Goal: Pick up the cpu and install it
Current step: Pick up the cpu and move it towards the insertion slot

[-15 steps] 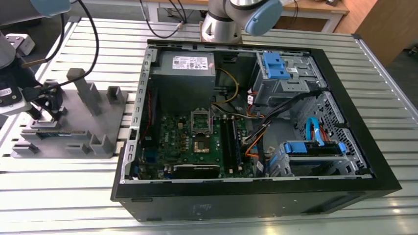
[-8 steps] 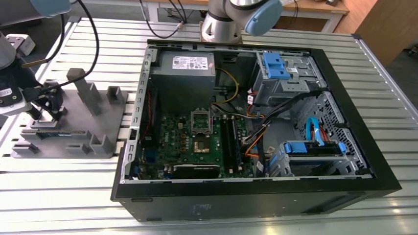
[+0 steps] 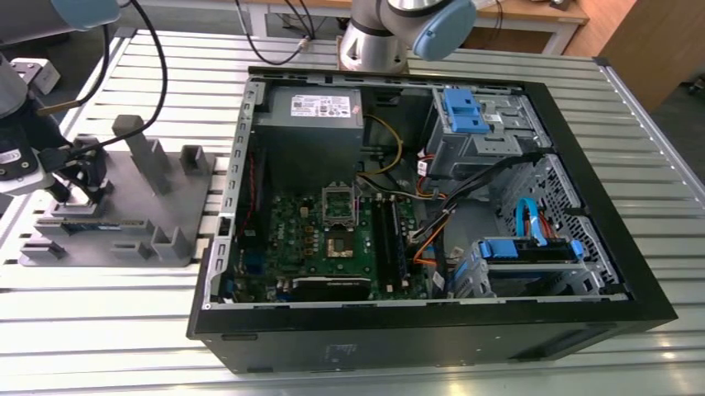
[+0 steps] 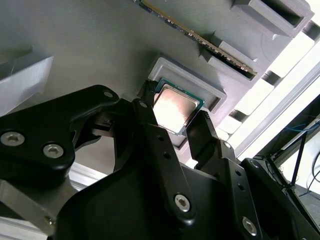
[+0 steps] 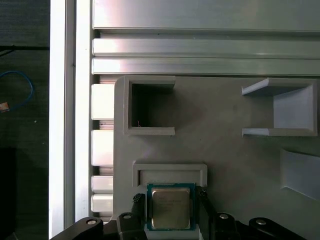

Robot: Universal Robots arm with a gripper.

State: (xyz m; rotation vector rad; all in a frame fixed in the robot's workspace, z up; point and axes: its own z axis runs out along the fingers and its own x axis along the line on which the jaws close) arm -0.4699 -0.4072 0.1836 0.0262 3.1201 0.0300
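Observation:
The cpu [image 4: 174, 106], a small square chip with a shiny metal top and a green rim, lies between my fingertips [image 4: 146, 92] just above its shallow pocket [image 4: 192, 80] in the grey parts fixture [image 3: 121, 206]. In the first wrist view the cpu [image 5: 170, 207] sits a little off the pocket's raised wall [image 5: 170, 170]. My gripper [image 4: 175, 107] is part open around its two opposite edges. In the exterior view the gripper [image 3: 72, 194] hangs over the fixture, at the exterior view's left of the open computer case [image 3: 441, 206]. The green motherboard [image 3: 330, 239] lies inside, with its socket [image 3: 336, 245] uncovered.
A long thin memory stick [image 4: 200, 40] stands in a slot of the fixture near the pocket. Tall grey posts [image 3: 144, 153] rise from the fixture. The case holds a power supply [image 3: 314, 107], blue drive brackets [image 3: 463, 111] and loose cables [image 3: 441, 223]. Ribbed aluminium table [image 3: 111, 330] lies all around.

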